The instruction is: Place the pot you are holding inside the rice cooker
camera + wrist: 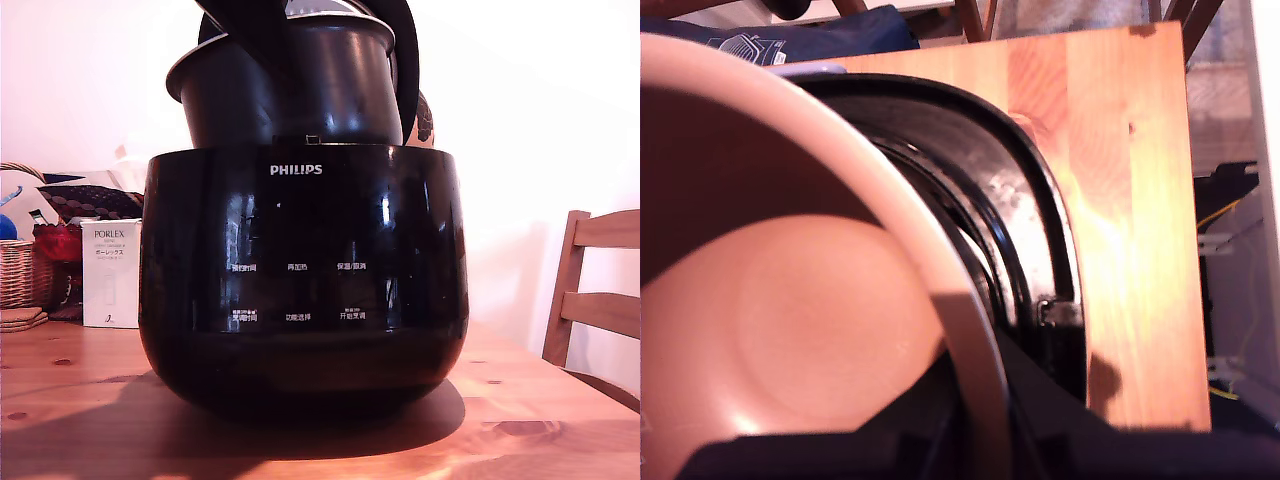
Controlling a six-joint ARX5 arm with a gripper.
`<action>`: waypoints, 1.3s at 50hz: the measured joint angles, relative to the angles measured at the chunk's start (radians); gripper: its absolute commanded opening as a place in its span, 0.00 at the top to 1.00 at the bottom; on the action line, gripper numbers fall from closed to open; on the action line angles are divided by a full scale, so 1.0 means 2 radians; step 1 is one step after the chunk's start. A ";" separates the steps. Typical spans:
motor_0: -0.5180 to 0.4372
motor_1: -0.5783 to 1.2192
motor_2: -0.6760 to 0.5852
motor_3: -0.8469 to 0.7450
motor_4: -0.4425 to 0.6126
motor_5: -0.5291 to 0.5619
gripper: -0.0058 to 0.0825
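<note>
— Where is the pot (285,90) now?
— It is tilted above the rice cooker (303,280), its bottom at the opening. It is black outside, coppery inside.
— And the cooker?
— Glossy black, upright on the desk (80,400), lid open.

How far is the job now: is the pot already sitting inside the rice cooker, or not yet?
Not yet. Done: the pot has been brought over the rice cooker, whose lid is open. In hand: it hangs tilted, its lower part at the cooker's opening and its rim well above. Left: level it, lower it fully and let go.
</note>
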 measured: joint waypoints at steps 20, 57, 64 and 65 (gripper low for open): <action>0.000 0.013 0.006 -0.011 -0.002 0.035 0.96; 0.001 0.039 0.005 -0.008 -0.011 0.192 0.96; -0.003 0.039 0.005 -0.010 -0.031 0.225 0.96; -0.004 0.039 0.005 -0.011 -0.035 0.229 0.96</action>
